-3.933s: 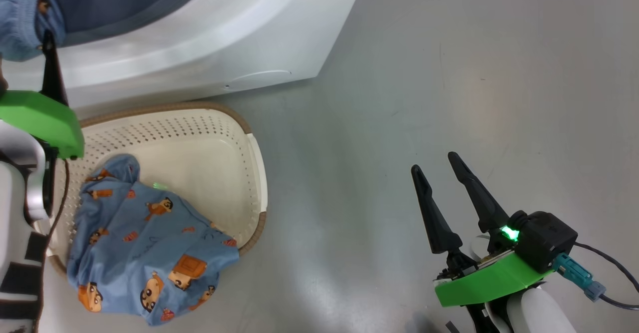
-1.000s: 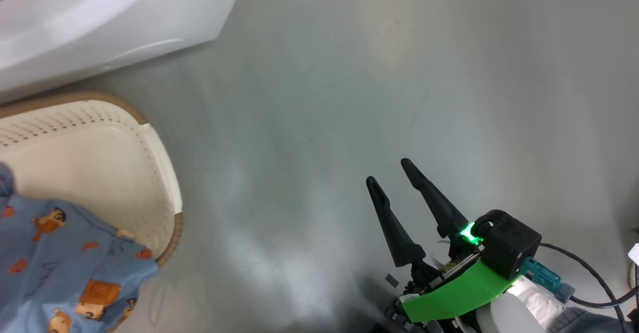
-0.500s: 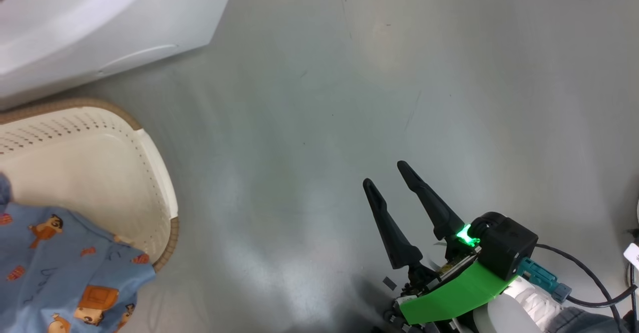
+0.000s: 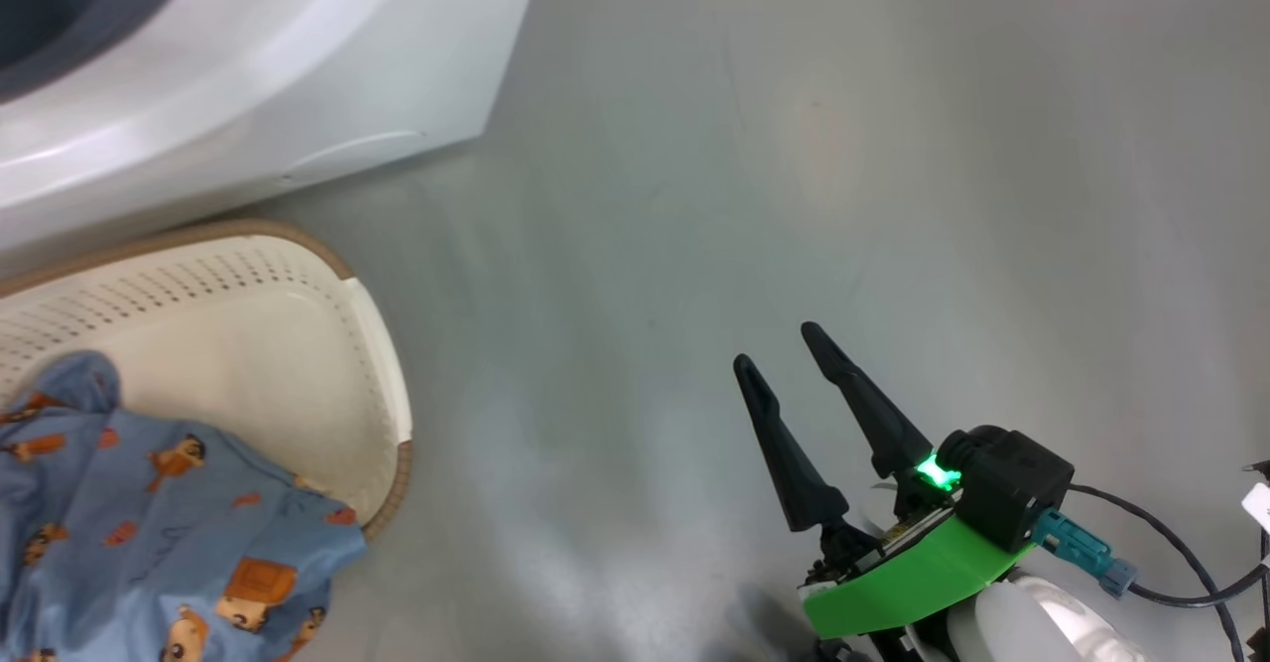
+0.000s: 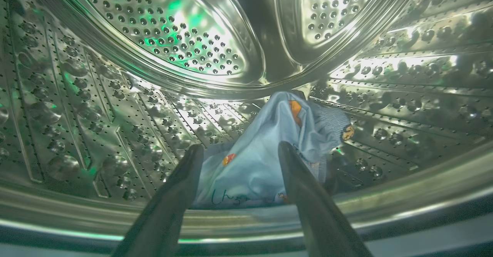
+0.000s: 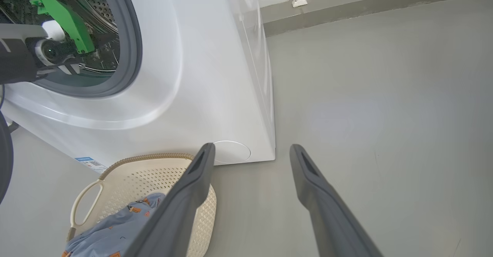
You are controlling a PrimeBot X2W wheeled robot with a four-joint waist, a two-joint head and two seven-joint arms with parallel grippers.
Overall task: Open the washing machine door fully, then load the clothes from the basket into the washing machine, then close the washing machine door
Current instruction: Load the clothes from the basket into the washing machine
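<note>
**Item 1.** Light blue fabric garment (image 5: 265, 153) printed with orange-brown cartoon figures. It lies crumpled at the bottom of the perforated steel drum (image 5: 96, 114), inside the white front-loading washing machine (image 6: 200, 76).

**Item 2.** Left claw (image 5: 239, 148), inside the drum. It is released, with its two dark fingers spread wide and nothing pinched between them. The garment lies beyond the tips; whether they touch it cannot be told. In the right wrist view, the left arm's green wrist casing (image 6: 63, 22) sits within the grey rubber ring (image 6: 133, 49).

**Item 3.** Second light blue garment (image 4: 169, 533), same print. It is heaped in the cream plastic basket (image 4: 198, 285), which has perforated sides and a brown rim, and spills over the near edge.

**Item 4.** The basket stands on the grey floor (image 4: 893, 146), just in front of the machine.

**Item 5.** Right claw (image 4: 778, 346), well apart from the basket and over bare floor. It is released, fingers apart and empty.
</note>
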